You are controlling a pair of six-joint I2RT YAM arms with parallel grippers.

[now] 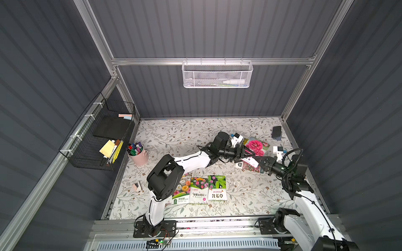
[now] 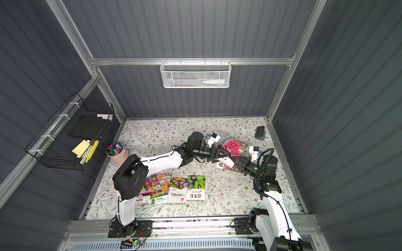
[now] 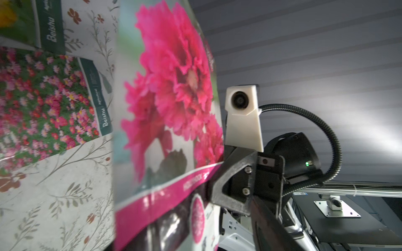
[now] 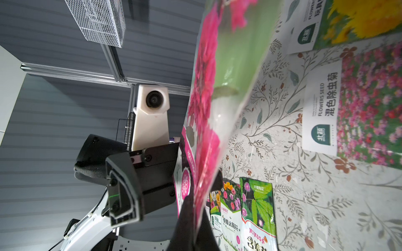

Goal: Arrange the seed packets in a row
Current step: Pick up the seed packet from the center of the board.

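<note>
A seed packet with a large pink flower (image 1: 256, 145) (image 3: 169, 87) (image 4: 204, 87) hangs above the table at the right rear. My right gripper (image 1: 258, 162) (image 2: 236, 162) (image 4: 199, 208) is shut on its label end. My left gripper (image 1: 248, 153) (image 2: 224, 152) reaches in from the other side, its jaws open astride the same end; one finger (image 4: 124, 189) stands off the packet. Two more packets lie beneath: a yellow-flower one (image 4: 352, 19) and a pink-field one (image 4: 369, 104) (image 1: 250, 167). Several packets (image 2: 159, 189) (image 2: 178, 190) (image 2: 195, 188) lie side by side near the front edge.
A pink cup of markers (image 1: 137, 155) stands at the table's left edge, with a small pale item (image 1: 137, 187) nearer the front. A dark block (image 1: 276, 132) lies at the back right corner. A black wire basket (image 1: 97, 139) hangs on the left wall.
</note>
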